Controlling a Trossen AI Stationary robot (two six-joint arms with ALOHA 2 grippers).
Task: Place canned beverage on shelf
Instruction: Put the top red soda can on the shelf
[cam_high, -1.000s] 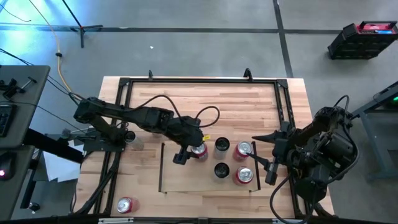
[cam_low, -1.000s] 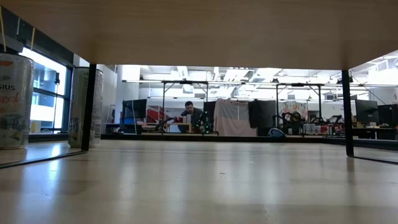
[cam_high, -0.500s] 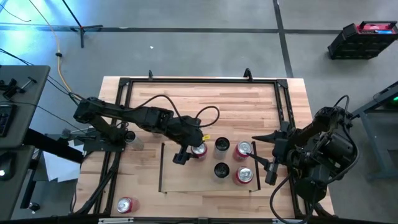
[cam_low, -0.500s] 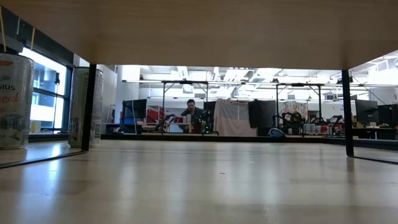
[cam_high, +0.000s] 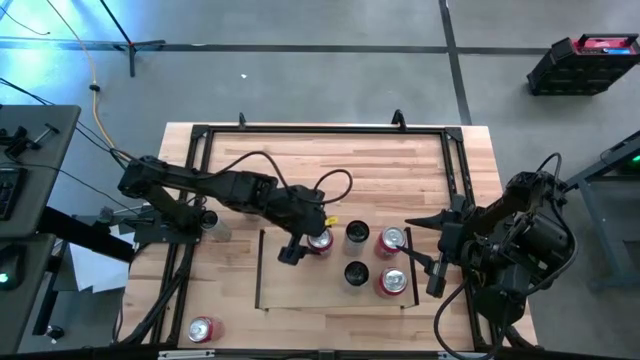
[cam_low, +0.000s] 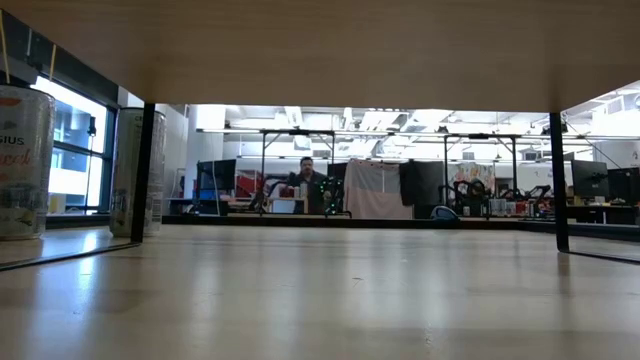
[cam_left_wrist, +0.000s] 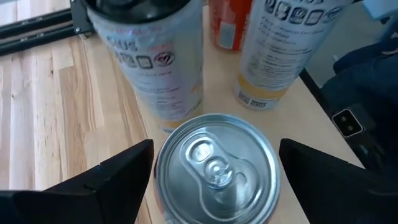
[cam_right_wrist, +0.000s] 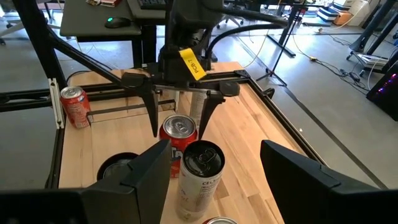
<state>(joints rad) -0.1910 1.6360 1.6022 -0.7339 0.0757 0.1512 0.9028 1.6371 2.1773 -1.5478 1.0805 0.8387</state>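
A red can stands upright on the pale-wood shelf, at its far left; its silver top fills the left wrist view. My left gripper is open, slanting down, one finger on each side of this can with a thin gap to its wall. The right wrist view shows the same: the left gripper straddles the red can. Several more cans stand on the shelf, among them a tall white one. My right gripper hangs open over the shelf's right end, with nothing between its fingers.
A lone red can stands on the tabletop near its front left corner. A black tube frame runs round the table. Tall white cans stand close to the right of the straddled can. Bare shelf lies at the near left.
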